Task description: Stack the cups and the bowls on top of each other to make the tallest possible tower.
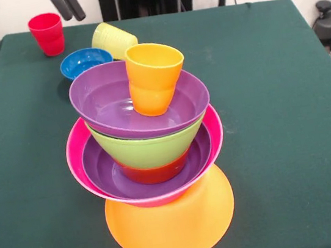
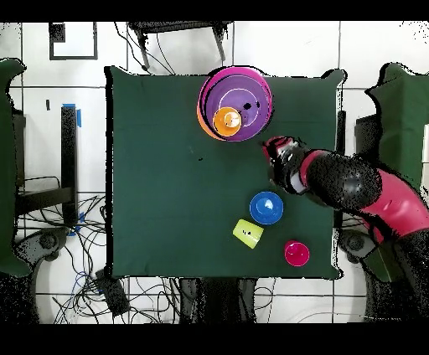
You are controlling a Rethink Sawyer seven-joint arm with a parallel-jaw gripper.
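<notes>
Standing beside tower (image 1: 152,163), blue bowl (image 1: 84,61), yellow cup (image 1: 113,40) tipped, red cup (image 1: 47,33)

Front view low, close; overhead straight down; both share table (image 1: 271,84).

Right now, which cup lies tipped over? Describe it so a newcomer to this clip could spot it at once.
Start at the tower of nested bowls near the front of the green table, then look behind it to the small blue bowl. Just beside that bowl lies the pale yellow cup. It is the only cup on its side: the red cup stands upright alone, and the orange cup sits atop the tower.
</notes>
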